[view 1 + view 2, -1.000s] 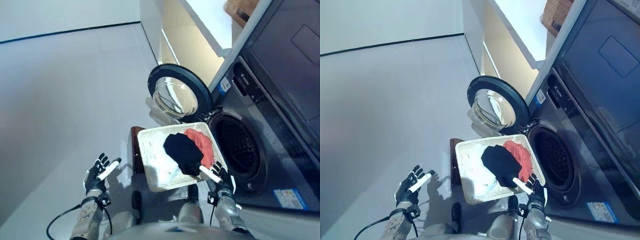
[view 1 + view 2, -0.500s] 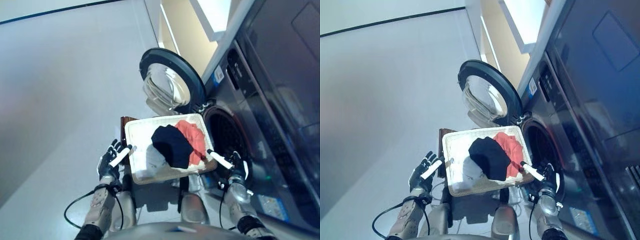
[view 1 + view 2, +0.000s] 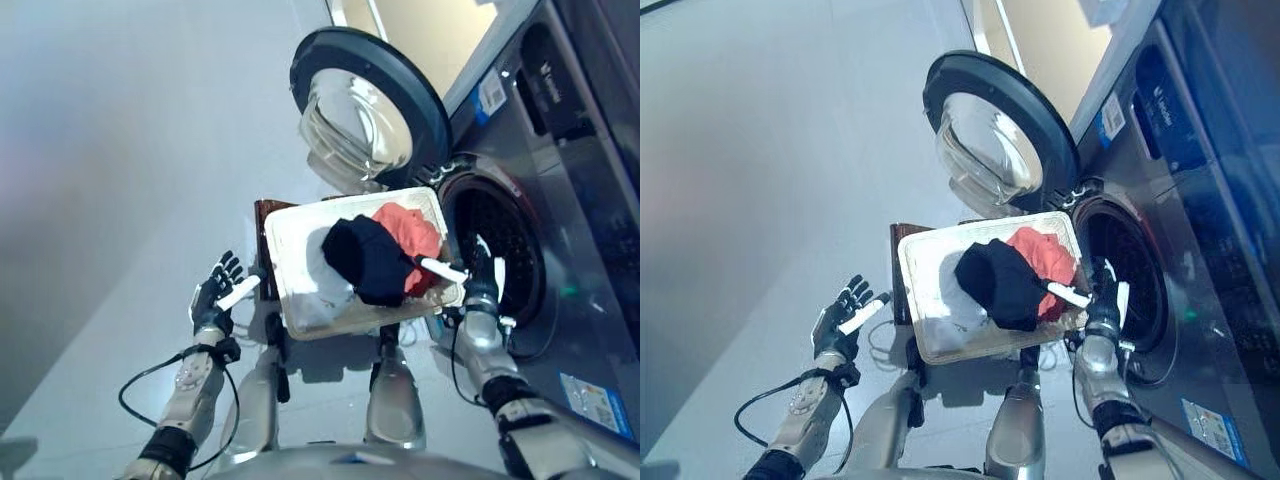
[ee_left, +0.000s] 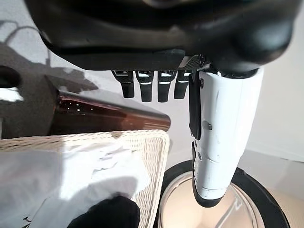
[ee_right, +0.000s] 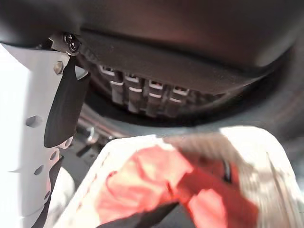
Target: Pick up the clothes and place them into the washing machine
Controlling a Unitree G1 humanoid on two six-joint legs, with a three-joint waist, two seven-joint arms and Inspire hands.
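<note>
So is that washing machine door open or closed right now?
Open. The round door is swung wide to the left of the washing machine, so its dark drum opening shows, beside the basket of clothes.

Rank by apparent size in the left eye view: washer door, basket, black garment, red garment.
1. Washer door and basket: look about alike, too close to rank.
2. Black garment.
3. Red garment, though the black one lies over part of it, so its full size is hidden.
</note>
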